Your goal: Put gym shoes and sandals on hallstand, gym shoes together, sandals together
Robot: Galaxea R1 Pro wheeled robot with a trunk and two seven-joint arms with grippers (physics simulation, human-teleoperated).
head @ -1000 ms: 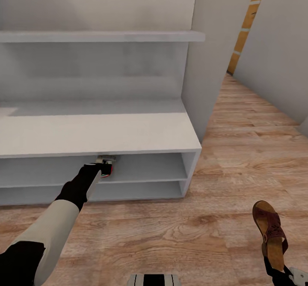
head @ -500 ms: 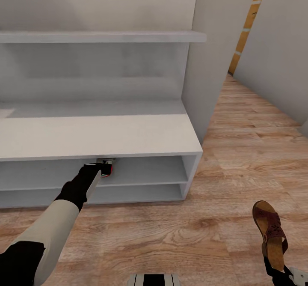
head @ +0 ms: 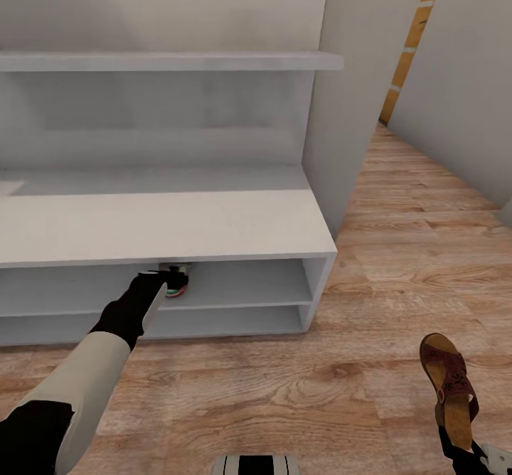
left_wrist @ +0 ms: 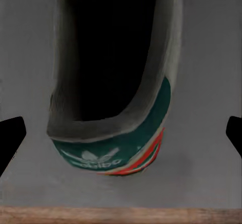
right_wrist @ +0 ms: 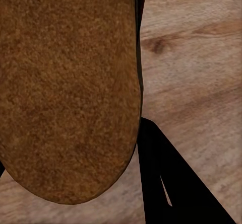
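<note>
One gym shoe (head: pixel 176 284) sits in the upper open slot of the pale grey hallstand (head: pixel 178 222), mostly hidden under the bench top. In the left wrist view its heel (left_wrist: pixel 113 148) rests on the grey shelf, teal with a red stripe. My left gripper (head: pixel 163 280) reaches into that slot and is open, its black fingertips (left_wrist: pixel 11 136) spread wide on either side of the heel without touching it. My right gripper (head: pixel 461 454) at the lower right is shut on a dark brown sandal (head: pixel 448 384), held above the corridor floor (head: pixel 284 390). Its tan sole (right_wrist: pixel 65 83) looms close in the right wrist view.
A floating shelf (head: pixel 171 60) runs above the bench top. A grey wall panel (head: pixel 348 105) stands at the hallstand's right end. Wood floor stretches right and back toward an orange door frame (head: pixel 412 34). My base (head: pixel 256 464) shows at the bottom edge.
The gym shoe has settled onto the shelf: its red patch showed beside my left gripper before, and its teal heel shows now. The right arm and sandal have stayed put.
</note>
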